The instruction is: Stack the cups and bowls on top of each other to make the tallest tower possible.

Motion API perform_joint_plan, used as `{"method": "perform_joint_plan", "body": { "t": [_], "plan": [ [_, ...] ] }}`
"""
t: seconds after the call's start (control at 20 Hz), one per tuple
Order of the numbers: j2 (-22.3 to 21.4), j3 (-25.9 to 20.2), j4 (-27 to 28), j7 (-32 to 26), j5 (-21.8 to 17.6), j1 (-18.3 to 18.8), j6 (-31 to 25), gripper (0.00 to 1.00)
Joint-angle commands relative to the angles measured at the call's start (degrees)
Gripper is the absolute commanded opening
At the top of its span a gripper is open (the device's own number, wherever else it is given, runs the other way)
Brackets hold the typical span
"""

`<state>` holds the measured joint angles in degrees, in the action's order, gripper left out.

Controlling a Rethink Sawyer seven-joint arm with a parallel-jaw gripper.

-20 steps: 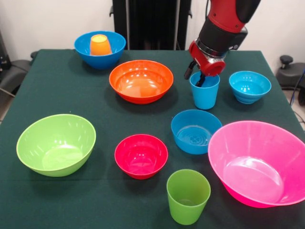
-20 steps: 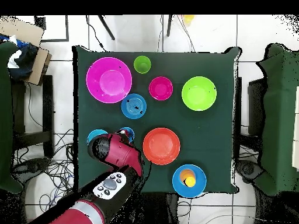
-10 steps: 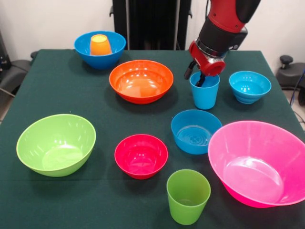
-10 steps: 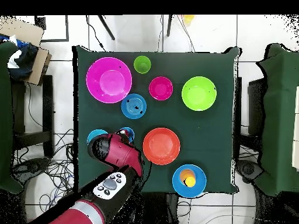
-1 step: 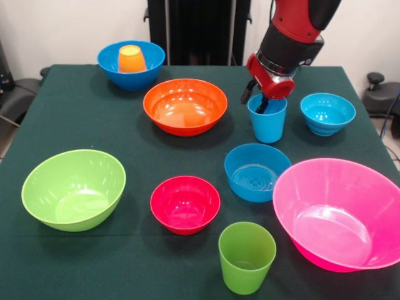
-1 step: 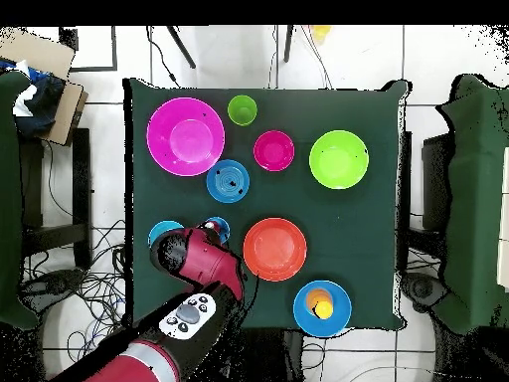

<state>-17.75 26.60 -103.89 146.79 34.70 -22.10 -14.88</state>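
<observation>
- Light blue cup: upright on the table, directly under the gripper; one finger sits inside the rim, the other outside on the wall facing the orange bowl
- Gripper state: the jaws straddle the cup wall and are fully open; the cup is not yet grasped
- Judged step: close the jaws on the cup wall, then lift the cup clear of the table. Raise straight up, since a rim pinch lets a tapered cup swing or slip if the wrist tilts
- Beside the gripper: the turquoise bowl on one side and the orange bowl on the other, both near; gain height before any sideways travel
- Just in front of the gripper, toward the camera: the medium blue bowl
- Farther out: the orange cup stands inside the far blue bowl, a likely base for the tower; seat the cup centred and level before releasing
</observation>
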Motion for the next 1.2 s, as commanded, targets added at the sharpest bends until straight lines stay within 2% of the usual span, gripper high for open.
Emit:
{"method": "perform_joint_plan", "body": {
  "t": [0.05, 1.2],
  "plan": [
    [0.3, -5.7, -0.8, 3.8, -3.7, 1.6, 1.1, 1.0],
    [0.5, -5.8, -0.5, 4.0, -3.8, 1.8, 1.0, 1.0]
  ]
}}
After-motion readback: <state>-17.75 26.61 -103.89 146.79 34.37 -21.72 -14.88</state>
